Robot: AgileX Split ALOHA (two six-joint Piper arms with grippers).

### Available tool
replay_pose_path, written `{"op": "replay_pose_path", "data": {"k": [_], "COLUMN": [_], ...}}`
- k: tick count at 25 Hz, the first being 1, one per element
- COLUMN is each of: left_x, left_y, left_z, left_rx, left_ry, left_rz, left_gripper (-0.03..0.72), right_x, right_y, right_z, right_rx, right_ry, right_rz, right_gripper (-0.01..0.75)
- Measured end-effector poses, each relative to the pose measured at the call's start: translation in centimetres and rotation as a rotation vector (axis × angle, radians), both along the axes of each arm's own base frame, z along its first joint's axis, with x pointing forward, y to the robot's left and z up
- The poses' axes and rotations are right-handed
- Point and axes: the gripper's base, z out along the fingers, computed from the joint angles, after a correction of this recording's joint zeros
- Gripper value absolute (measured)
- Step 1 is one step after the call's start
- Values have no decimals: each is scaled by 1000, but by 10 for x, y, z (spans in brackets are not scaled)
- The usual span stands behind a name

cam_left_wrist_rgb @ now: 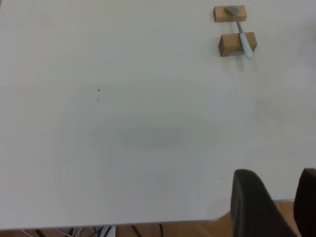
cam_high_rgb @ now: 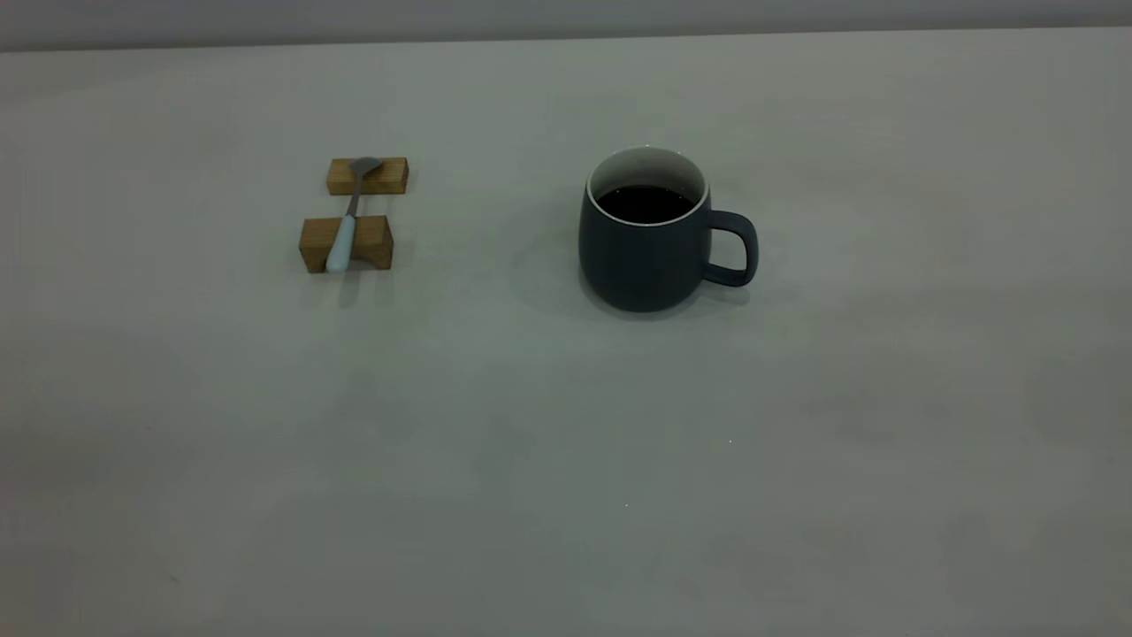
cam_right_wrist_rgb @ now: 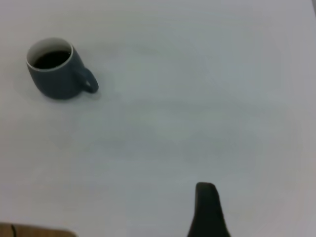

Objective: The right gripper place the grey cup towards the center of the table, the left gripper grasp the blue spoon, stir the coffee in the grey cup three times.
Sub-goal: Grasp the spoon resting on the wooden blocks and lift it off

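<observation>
The grey cup (cam_high_rgb: 650, 252) stands upright right of the table's (cam_high_rgb: 566, 460) middle, handle to the right, with dark coffee (cam_high_rgb: 644, 203) inside. The blue spoon (cam_high_rgb: 345, 226) lies across two wooden blocks at the left, bowl on the far block. Neither gripper shows in the exterior view. In the left wrist view my left gripper (cam_left_wrist_rgb: 276, 173) hangs open and empty over the table's near edge, far from the spoon (cam_left_wrist_rgb: 242, 35). In the right wrist view my right gripper (cam_right_wrist_rgb: 206, 207) is far from the cup (cam_right_wrist_rgb: 57, 76), with only part of it showing.
The far wooden block (cam_high_rgb: 367, 175) and the near wooden block (cam_high_rgb: 345, 243) hold the spoon off the table. The table edge (cam_left_wrist_rgb: 98, 228) runs close to the left gripper, with wooden floor and cables beyond it.
</observation>
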Motion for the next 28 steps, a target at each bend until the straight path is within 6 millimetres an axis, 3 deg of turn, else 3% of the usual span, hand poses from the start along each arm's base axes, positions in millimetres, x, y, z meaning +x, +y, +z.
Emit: {"op": "replay_pose_path", "data": {"k": [28], "left_x": [0], "left_y": [-3], "left_z": [0], "left_rx": [-33], "left_ry": [0], "left_rz": [-22], "left_gripper": [293], "right_x": [1], "right_y": [0], "right_z": [-2], "right_rx": [1], "right_ry": [6], "right_rz": [2], "right_gripper": [592]}}
